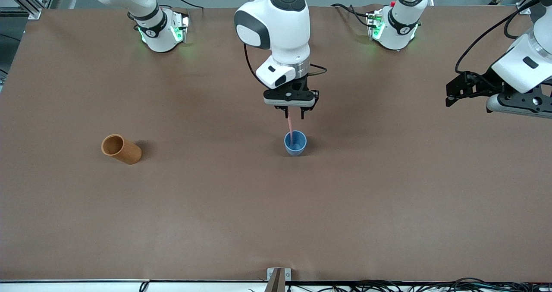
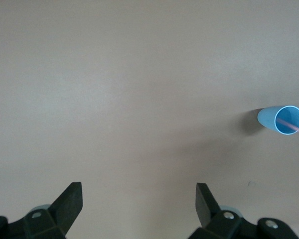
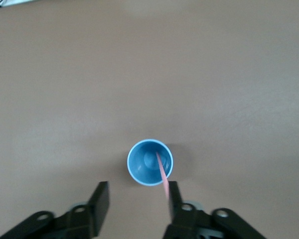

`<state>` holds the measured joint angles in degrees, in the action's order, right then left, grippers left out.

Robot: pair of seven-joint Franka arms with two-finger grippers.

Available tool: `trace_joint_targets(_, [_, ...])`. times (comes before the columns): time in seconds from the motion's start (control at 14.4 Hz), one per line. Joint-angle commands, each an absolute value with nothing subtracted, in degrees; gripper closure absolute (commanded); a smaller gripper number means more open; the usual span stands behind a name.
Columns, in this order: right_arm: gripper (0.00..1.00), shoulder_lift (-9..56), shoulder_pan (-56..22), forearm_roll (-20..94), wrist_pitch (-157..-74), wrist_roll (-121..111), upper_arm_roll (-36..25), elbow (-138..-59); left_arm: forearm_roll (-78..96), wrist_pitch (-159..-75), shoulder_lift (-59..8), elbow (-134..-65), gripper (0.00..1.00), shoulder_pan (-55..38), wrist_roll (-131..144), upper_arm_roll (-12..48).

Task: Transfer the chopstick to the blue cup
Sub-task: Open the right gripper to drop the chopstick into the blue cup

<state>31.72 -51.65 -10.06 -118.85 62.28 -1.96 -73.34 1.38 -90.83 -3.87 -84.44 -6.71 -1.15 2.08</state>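
Observation:
The blue cup [image 1: 296, 150] stands upright mid-table. One pale pink chopstick [image 1: 290, 126] stands in it, leaning on the rim with its top end rising toward my right gripper [image 1: 294, 114]. That gripper hangs just above the cup with its fingers open. In the right wrist view the cup [image 3: 145, 162] lies just ahead of the open gripper [image 3: 138, 191], and the chopstick [image 3: 162, 174] rises close beside one finger, not clamped. My left gripper [image 1: 452, 94] waits open and empty over the table's left-arm end. Its wrist view shows the gripper [image 2: 139, 191] open, with the cup [image 2: 271, 118] and chopstick [image 2: 291, 127] far off.
An orange-brown cylindrical cup [image 1: 121, 149] stands upright toward the right arm's end of the table, well away from the blue cup. The brown table [image 1: 276, 223] spreads bare toward the front camera. A small metal bracket [image 1: 278, 277] sits at the table's near edge.

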Motion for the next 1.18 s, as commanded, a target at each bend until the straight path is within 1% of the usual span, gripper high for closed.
trace_joint_targets(0.0, [0.00,28.84,-48.70,-10.28,-118.66,61.18,-1.67,-74.53,0.53,-90.44,-2.99,-84.55,0.00,-6.33,-2.02,2.29])
trace_joint_targets(0.14, [0.00,25.76,-46.16,-10.20,-116.64,59.77,-1.58,-74.88,0.70,-90.53,-2.99,-84.55,0.00,-6.33,-2.11,2.29])
trace_joint_targets(0.35, [0.00,21.46,-40.89,-8.37,-110.76,53.12,-1.41,-74.88,0.97,-90.53,-3.08,-84.46,0.00,-6.24,-2.11,2.29])
trace_joint_targets(0.49, [0.00,18.56,-36.24,-3.80,-105.24,46.61,-1.67,-75.06,1.05,-90.53,-3.08,-84.46,0.00,-5.98,-2.55,2.20])
trace_joint_targets(0.55, [0.00,17.33,-33.69,-3.43,-100.85,42.93,-1.67,-75.58,1.23,-90.53,-3.08,-84.46,0.00,-5.98,-2.55,2.20])
trace_joint_targets(0.62, [0.00,16.27,-31.49,-3.43,-98.72,39.67,-1.67,-77.15,1.23,-90.53,-3.08,-84.46,0.00,-5.98,-2.46,2.20])
trace_joint_targets(0.76, [0.00,12.76,-27.18,-3.43,-98.61,35.00,-1.67,-82.50,1.14,-90.53,-3.25,-84.46,0.00,-5.98,-2.64,2.20])
trace_joint_targets(1.11, [0.00,1.87,-18.13,-3.43,-98.09,32.35,-1.85,-94.81,1.14,-90.53,-4.13,-83.58,0.00,-6.06,-2.29,2.28])
